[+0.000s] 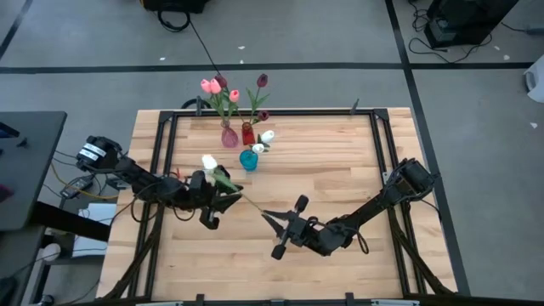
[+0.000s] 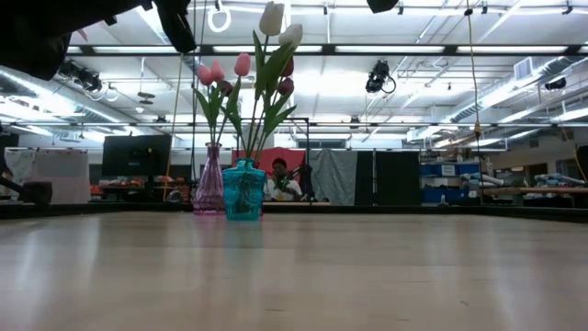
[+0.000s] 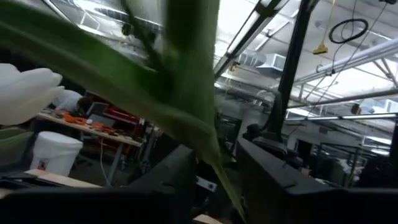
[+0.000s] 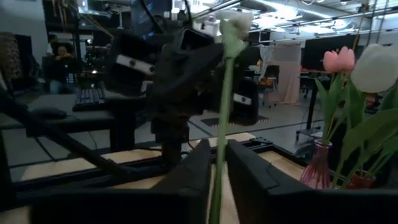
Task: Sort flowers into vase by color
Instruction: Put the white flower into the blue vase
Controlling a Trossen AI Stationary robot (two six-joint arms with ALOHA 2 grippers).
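No legible writing; left gripper point(image 1: 223, 197) jaws clamp white tulip point(image 1: 210, 162) stem; right gripper point(image 1: 274, 219) jaws slightly parted round stem

Grey floor point(image 1: 340, 42) with black tape lines surrounds the wooden table point(image 1: 340, 170); bright ceiling lights point(image 2: 441, 51) overhead.

Light wood worktop point(image 1: 340, 170) in a black frame. Three small vases stand clustered near the far edge, left of centre: pink vase point(image 1: 229, 136), red vase point(image 1: 247, 133), teal vase point(image 1: 248, 159) just in front of them, towards the middle.
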